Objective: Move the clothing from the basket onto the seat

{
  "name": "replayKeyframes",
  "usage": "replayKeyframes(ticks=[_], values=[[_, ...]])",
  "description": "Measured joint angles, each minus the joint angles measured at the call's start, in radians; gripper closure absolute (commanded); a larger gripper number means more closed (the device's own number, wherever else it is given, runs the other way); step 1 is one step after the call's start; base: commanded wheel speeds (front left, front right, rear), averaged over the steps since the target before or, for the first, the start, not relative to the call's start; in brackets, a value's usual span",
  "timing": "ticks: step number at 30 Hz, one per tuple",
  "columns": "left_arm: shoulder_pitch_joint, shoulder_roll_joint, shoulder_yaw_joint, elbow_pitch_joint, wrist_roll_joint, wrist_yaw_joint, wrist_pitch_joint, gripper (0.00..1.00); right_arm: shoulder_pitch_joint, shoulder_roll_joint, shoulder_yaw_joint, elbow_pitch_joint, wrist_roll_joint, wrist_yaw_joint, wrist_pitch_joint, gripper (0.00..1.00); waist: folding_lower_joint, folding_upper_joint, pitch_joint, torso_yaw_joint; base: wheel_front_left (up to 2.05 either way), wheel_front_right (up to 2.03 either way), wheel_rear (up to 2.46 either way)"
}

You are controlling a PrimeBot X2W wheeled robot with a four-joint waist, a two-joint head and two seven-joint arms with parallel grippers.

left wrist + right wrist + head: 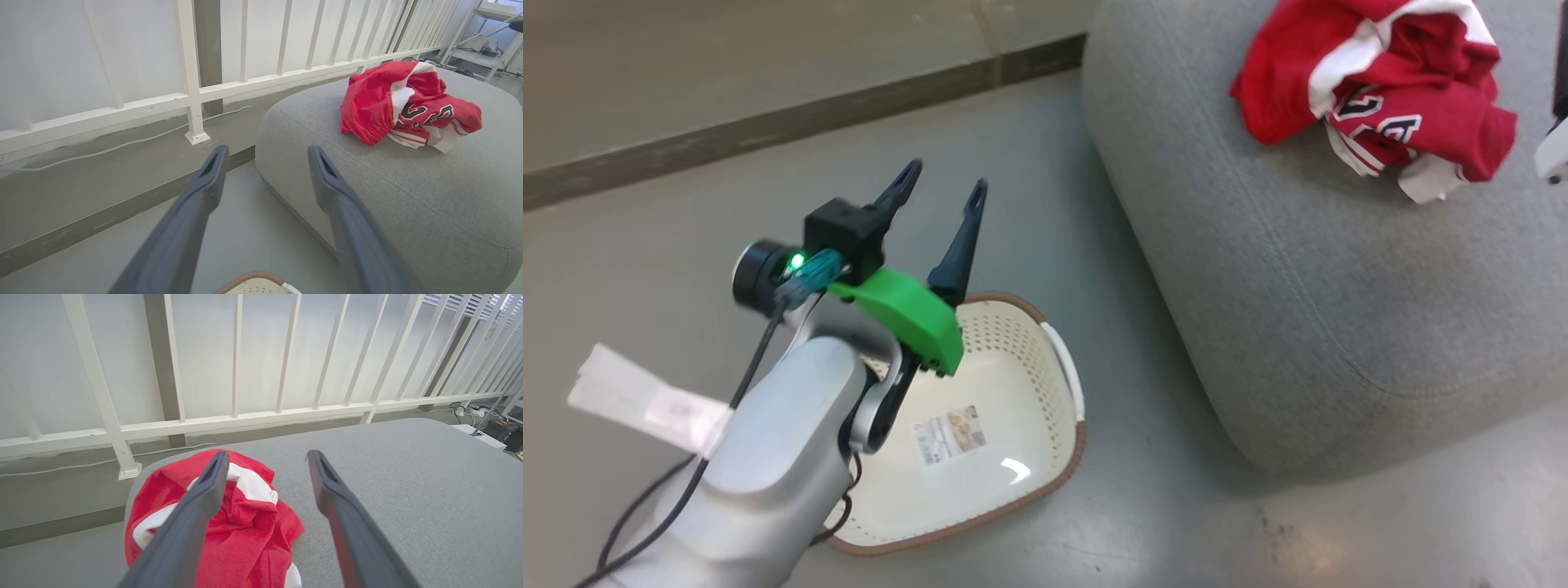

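Note:
The red clothing [1380,90] lies in a crumpled heap with white trim and black-and-white lettering on the grey seat [1298,286], near its far end. The white perforated basket [1013,343] with a brown rim stands on the floor to the left of the seat, a paper label on its bottom. Above the basket's far edge my left gripper [947,177] is open and holds nothing. In the left wrist view it [265,149] points towards the seat [408,196] and the clothing [404,106]. My right gripper [265,455] is open to the right of the clothing [245,526], on the seat [408,490].
A white railing [192,81] on a raised ledge with a dark kerb [768,122] runs behind the seat. A white cable [122,145] lies along the ledge. A metal shelf [482,45] and a power strip [478,412] are beyond the seat's far end.

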Motion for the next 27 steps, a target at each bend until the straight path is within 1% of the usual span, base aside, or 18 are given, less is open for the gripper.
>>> replayKeyframes(ticks=[7, 13, 14, 16, 18, 19, 24, 27], values=[[0.095, 0.019, 0.072, 0.021, -0.028, 0.009, -0.019, 0.00, 0.084, 0.037, 0.020, -0.073, -0.003, 0.004, -0.007, 0.00, 0.0000, 0.0000, -0.066, 0.074, 0.00, 0.00, 0.00], [0.182, 0.035, 0.140, 0.022, -0.027, 0.017, -0.031, 0.00, 0.156, 0.064, 0.021, -0.160, -0.003, 0.004, -0.009, 0.00, 0.0000, 0.0000, -0.123, 0.138, 0.00, 0.00, 0.00], [0.182, 0.035, 0.140, 0.022, -0.027, 0.017, -0.031, 0.00, 0.156, 0.064, 0.021, -0.160, -0.003, 0.004, -0.009, 0.00, 0.0000, 0.0000, -0.123, 0.138, 0.00, 0.00, 0.00], [0.216, 0.040, 0.174, 0.030, -0.023, 0.017, -0.036, 0.00, 0.183, 0.077, 0.021, -0.206, -0.005, 0.002, -0.009, 0.00, 0.0000, 0.0000, -0.143, 0.158, 0.00, 0.00, 0.00], [0.271, 0.052, 0.236, 0.055, -0.013, 0.017, -0.036, 0.00, 0.223, 0.092, 0.016, -0.268, -0.005, -0.007, -0.009, 0.00, 0.0000, 0.0000, -0.172, 0.186, 0.00, 0.00, 0.00], [0.271, 0.052, 0.236, 0.055, -0.013, 0.017, -0.036, 0.00, 0.223, 0.092, 0.016, -0.268, -0.005, -0.007, -0.009, 0.00, 0.0000, 0.0000, -0.172, 0.186, 0.00, 0.00, 0.00], [0.355, 0.058, 0.316, 0.060, 0.004, 0.017, -0.039, 0.00, 0.313, 0.124, 0.012, -0.356, -0.014, -0.028, -0.009, 0.00, 0.0000, 0.0000, -0.219, 0.227, 0.00, 0.00, 0.00], [0.400, 0.055, 0.376, 0.044, 0.043, 0.017, -0.039, 0.00, 0.370, 0.146, 0.011, -0.406, -0.016, -0.044, -0.009, 0.00, 0.0000, 0.0000, -0.246, 0.249, 0.00, 0.00, 0.00]])
